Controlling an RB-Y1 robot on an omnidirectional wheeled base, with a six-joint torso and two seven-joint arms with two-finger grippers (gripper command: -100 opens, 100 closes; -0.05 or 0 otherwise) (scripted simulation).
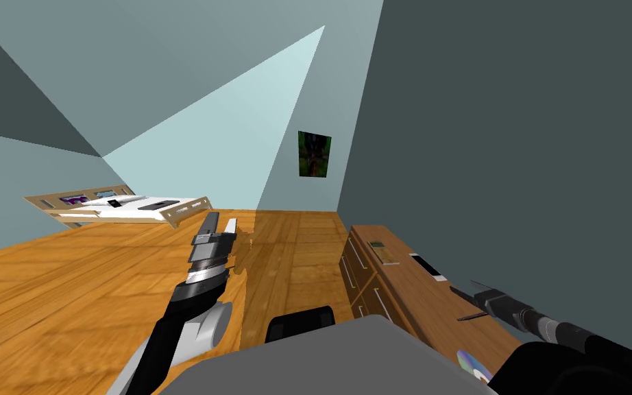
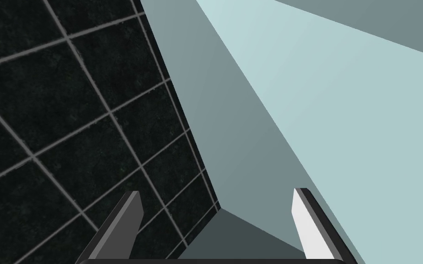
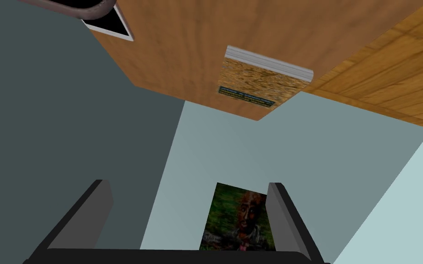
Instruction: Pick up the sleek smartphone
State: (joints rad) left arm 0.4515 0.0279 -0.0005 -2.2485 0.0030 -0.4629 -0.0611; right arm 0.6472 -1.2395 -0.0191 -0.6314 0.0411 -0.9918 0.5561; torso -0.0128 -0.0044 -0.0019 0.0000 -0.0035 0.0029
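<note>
Though wide (right claw (image 3: 188,182)), smartphone (image 1: 428,266) apart

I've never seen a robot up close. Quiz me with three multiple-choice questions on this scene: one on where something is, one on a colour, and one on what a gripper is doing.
1. Where does the phone lie?
A. on the floor
B. on top of the dresser, ahead of the right gripper
C. between the gripper's fingers

2. What colour is the phone's screen?
A. red
B. yellow
C. black

3. How are the right gripper's fingers?
A. open, holding nothing
B. shut on the phone
C. shut, empty

Answers:
1 B: the head view shows it lying flat on the wooden top.
2 C: the screen is black inside a white rim.
3 A: in the right wrist view the fingers stand wide apart with nothing between them.
</note>
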